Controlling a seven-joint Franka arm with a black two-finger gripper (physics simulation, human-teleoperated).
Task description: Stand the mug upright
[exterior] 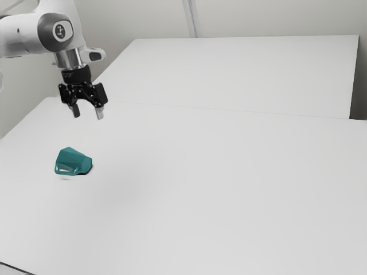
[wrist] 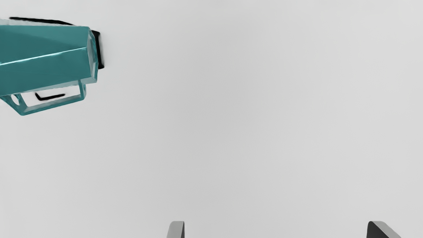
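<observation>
Exterior view: mug (exterior: 73, 162) on its side on table (exterior: 229, 195), nearer left edge than far right corner. Beyond mug, your gripper (exterior: 88, 116) hangs above table, pointing down, fingertips apart, nothing between. Wrist view: mug off to one side of your fingertips, handle (wrist: 53, 107) on side facing them, long axis nearly along line joining them; pinching across body likely wants roughly quarter turn of wrist.

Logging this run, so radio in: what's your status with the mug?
Hand open and empty, above the table. Teal mug on its side, not yet upright. Nothing seen between hand and mug.
</observation>
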